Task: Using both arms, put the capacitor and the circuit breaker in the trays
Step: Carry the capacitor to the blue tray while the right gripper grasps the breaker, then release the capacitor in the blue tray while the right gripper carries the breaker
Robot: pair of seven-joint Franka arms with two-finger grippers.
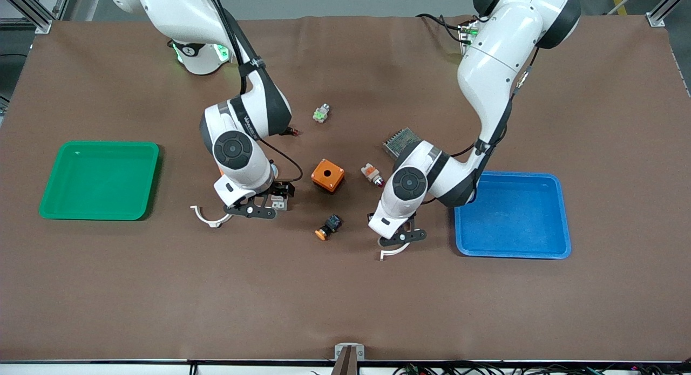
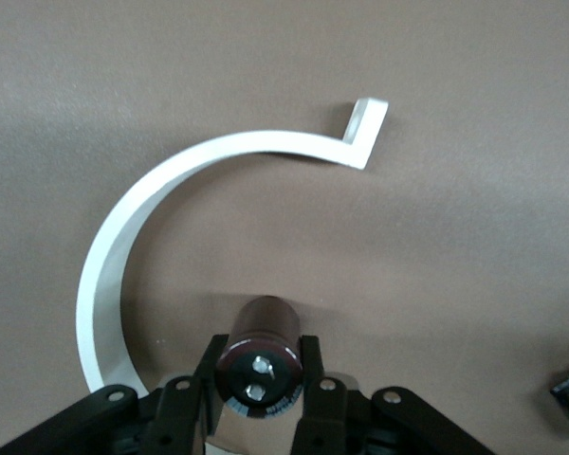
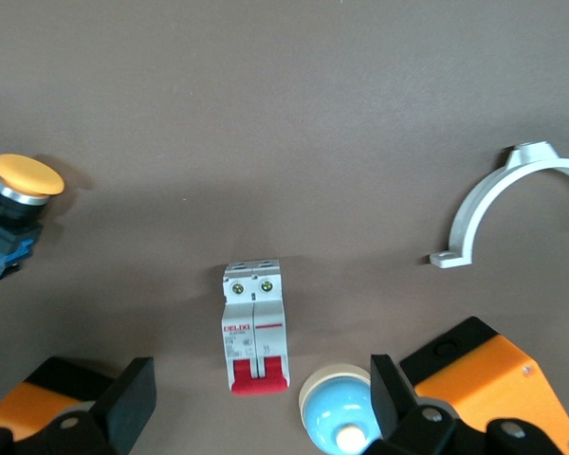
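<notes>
The capacitor (image 2: 262,324), a small dark cylinder with two metal terminals, sits between the fingers of my left gripper (image 2: 259,368), which is shut on it. In the front view the left gripper (image 1: 403,233) is low over the table beside the blue tray (image 1: 561,213), and the capacitor is hidden there. The circuit breaker (image 3: 255,322), a white-grey block with red toggles, lies flat on the table. My right gripper (image 3: 258,396) is open above its toggle end, one finger on each side, not touching. In the front view the right gripper (image 1: 263,205) is over the breaker (image 1: 278,202).
A green tray (image 1: 59,164) lies at the right arm's end. White curved clamps (image 1: 208,217) (image 1: 392,251) lie by each gripper. An orange box (image 1: 327,175), an orange-capped button (image 1: 327,227), a white-and-orange part (image 1: 371,173), a green-white part (image 1: 321,113) and a mesh-covered unit (image 1: 398,140) lie mid-table. A blue domed part (image 3: 339,409) lies beside the breaker.
</notes>
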